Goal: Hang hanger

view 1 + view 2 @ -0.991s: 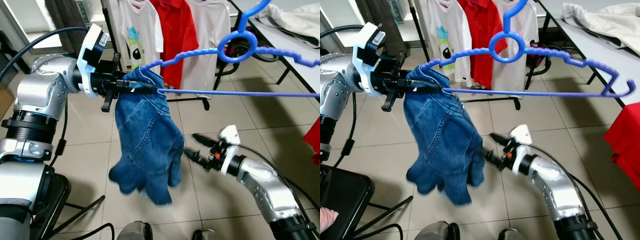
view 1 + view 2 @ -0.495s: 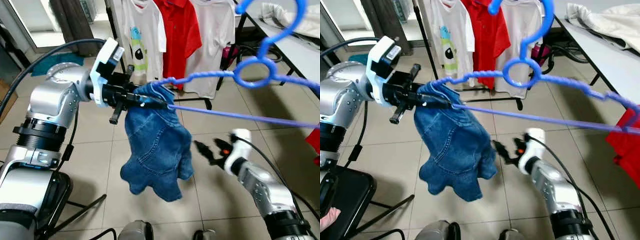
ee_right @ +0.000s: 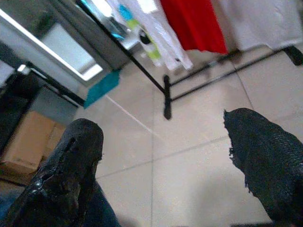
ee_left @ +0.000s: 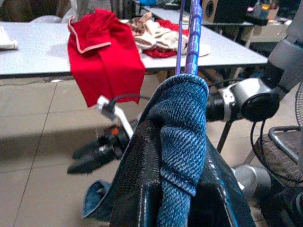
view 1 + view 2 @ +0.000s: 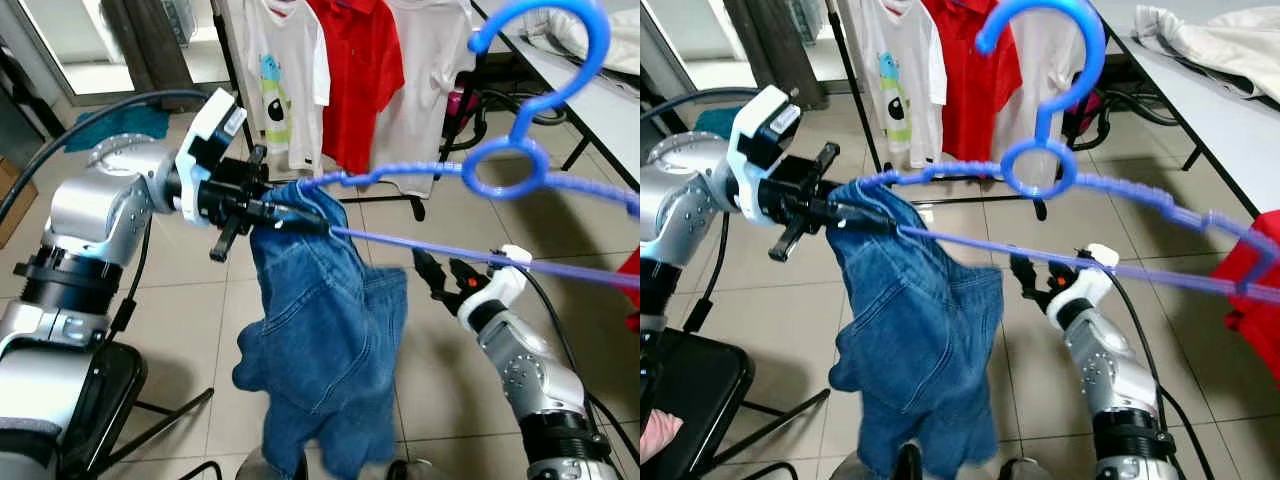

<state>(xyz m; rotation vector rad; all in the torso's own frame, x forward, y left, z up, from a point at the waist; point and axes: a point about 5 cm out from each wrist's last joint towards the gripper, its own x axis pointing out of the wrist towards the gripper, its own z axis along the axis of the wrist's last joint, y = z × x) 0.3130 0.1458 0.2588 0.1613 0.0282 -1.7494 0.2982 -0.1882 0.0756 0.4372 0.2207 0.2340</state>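
Note:
A blue plastic hanger is held out level in front of me, hook up. A blue denim garment is draped over its left end and hangs down. My left gripper is shut on that end, over the denim. In the left wrist view the denim bulges between the fingers and the hanger runs away from them. My right gripper is open just under the hanger's bottom bar, right of the denim, touching nothing. In the right wrist view its fingers are spread wide over floor tiles.
A clothes rack with white and red T-shirts stands straight ahead. A grey table with piled clothes runs along the right, and a red garment hangs off its edge. A black chair is at my lower left.
My right gripper has moved to just under the hanger's bar. The hanger has tipped its hook upward, and the denim has swung to hang lower.

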